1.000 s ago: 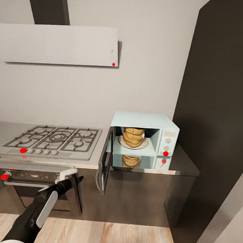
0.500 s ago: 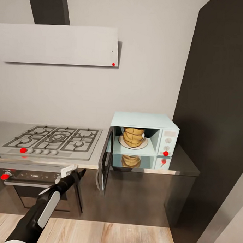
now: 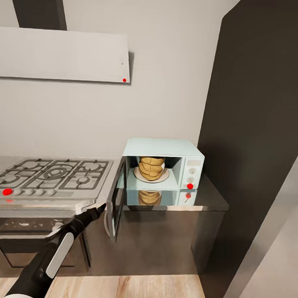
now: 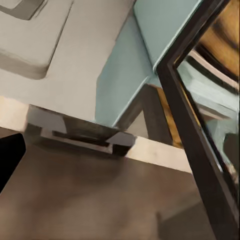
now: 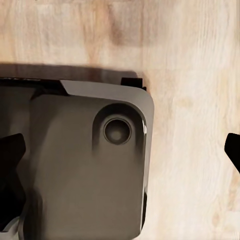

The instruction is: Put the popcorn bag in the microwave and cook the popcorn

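Observation:
The pale mint-blue microwave (image 3: pixel 166 149) stands on the grey countertop (image 3: pixel 207 200) with its dark glass door (image 3: pixel 116 200) swung open to the left. Inside, the tan popcorn bag (image 3: pixel 151 167) sits upright on a white plate. The popcorn itself is hidden. My left gripper (image 3: pixel 97 208) hovers just left of the door's outer face, below the counter edge, open and empty. In the left wrist view the door's (image 4: pixel 200 125) dark frame runs close by. My right gripper (image 5: pixel 120 160) is open with nothing in it, pointing down at the floor.
A gas hob (image 3: pixel 52 174) lies left of the microwave, above a black built-in oven (image 3: pixel 24 230). A tall dark cabinet (image 3: pixel 258 127) walls in the right side. A range hood (image 3: pixel 62 54) hangs above. My own grey base (image 5: pixel 85 165) rests on wooden flooring (image 3: pixel 130 289).
The camera has swung right, shifting the scene left. My left gripper has risen a little and come closer to the open microwave door.

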### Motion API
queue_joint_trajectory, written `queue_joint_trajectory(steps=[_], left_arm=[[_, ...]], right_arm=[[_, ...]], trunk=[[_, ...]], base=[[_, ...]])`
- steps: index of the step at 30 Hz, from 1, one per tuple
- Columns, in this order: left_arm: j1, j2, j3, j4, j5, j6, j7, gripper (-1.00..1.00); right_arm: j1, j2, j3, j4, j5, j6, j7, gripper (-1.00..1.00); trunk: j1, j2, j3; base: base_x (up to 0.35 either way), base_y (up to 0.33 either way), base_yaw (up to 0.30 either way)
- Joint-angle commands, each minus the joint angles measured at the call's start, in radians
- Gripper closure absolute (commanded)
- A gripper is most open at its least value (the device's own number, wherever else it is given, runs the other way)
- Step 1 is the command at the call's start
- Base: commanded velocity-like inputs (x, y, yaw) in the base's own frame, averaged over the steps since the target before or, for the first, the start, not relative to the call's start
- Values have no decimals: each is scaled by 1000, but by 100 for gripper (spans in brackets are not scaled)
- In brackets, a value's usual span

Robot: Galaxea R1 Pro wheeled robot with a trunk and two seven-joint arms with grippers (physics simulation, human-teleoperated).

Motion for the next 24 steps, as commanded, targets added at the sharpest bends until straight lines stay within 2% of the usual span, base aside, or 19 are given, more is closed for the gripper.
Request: queue_joint_trajectory(steps=[1,14,16,21,24], left_arm=[[0,0,2,-6,8,7,-2,-100],[0,-4,-4,-51,8,12,-5,-100],[0,-11,-21,-55,8,12,-5,-100],[0,-20,-116,-90,7,13,-3,-100],[0,-23,-130,-96,7,13,-3,-100]], right_arm=[[-2,0,3,3,-1,-6,3,-100],[-2,1,4,3,-1,-8,3,-100],[-2,1,3,4,-1,-8,3,-100],[-2,1,3,3,-1,-8,-1,-100],[-2,1,3,3,-1,-8,-1,-100]], trunk=[[0,-1,-1],[0,-1,9],[0,-1,11],[0,-1,14],[0,-1,17]], base=[[0,0,-216],[0,0,-199],[0,0,-167],[0,0,-148],[0,0,-138]])
